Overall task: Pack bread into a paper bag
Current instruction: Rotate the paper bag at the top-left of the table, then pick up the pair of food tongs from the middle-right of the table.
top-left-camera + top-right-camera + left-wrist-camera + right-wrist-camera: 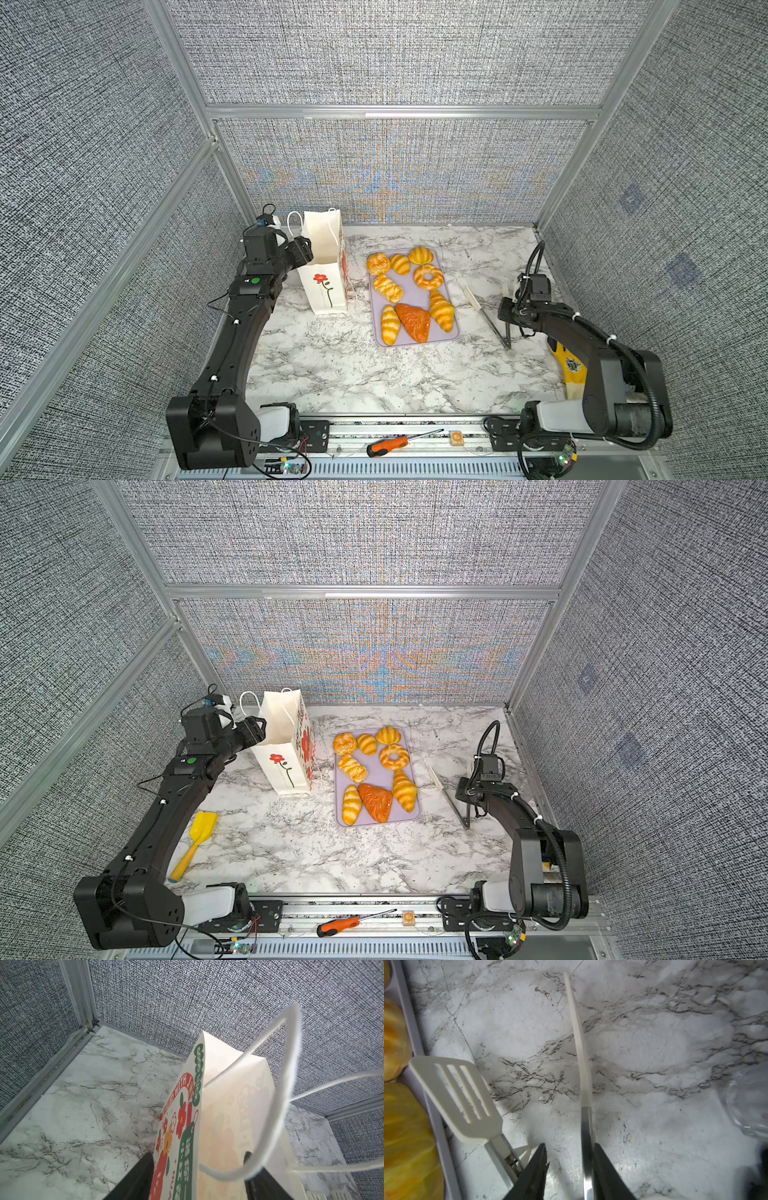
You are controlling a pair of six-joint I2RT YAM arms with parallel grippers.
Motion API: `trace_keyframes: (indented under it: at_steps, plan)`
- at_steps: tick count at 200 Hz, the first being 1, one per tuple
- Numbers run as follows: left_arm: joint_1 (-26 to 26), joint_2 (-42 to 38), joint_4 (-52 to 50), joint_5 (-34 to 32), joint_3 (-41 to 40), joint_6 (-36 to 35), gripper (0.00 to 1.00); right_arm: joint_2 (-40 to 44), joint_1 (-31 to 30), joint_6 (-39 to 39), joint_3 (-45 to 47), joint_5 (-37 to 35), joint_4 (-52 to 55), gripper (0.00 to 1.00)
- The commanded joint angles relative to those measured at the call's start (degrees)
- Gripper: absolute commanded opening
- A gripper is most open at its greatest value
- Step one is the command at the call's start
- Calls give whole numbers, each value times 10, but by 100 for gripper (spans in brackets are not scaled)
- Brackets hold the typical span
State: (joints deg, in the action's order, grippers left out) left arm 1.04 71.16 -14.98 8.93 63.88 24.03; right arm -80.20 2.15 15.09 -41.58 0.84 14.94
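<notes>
Several glossy golden pastries lie on a lilac tray (415, 296) (380, 776) in both top views, among them a ring doughnut (428, 276) (394, 756) and a darker brown triangle (413, 322) (376, 802). The white paper bag (324, 286) (282, 766) (228, 1115) with red flowers stands upright left of the tray. My left gripper (305, 249) (255, 729) (196, 1155) is at the bag's rim, open, with the bag's wall between its fingers. My right gripper (509, 309) (463, 789) (570, 1145) points down over white-tipped tongs (486, 316) (581, 1053). It is partly open, one tong arm against one finger.
A yellow toy shovel (195, 841) lies near the left arm. A clear glass (747, 1105) stands close to the right gripper. An orange screwdriver (386, 446) rests on the front rail. Grey walls close in the back and both sides.
</notes>
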Motion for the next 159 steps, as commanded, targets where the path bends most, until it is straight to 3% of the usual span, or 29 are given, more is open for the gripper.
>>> trace_keyframes:
  at_steps: [1,81,121,159]
  plan:
    - [0,-24,6,-25,-8,-21,72,-8,0,6,-6,-15,12,39]
    - [13,-108,8,-75,-49,-23,75,-18,0,6,-14,-13,20,40]
    - [57,-127,-8,-121,-47,-38,75,-27,-3,5,-31,-55,48,43]
    - [91,-139,-11,-152,-45,-37,75,-47,-6,0,-38,-52,51,47]
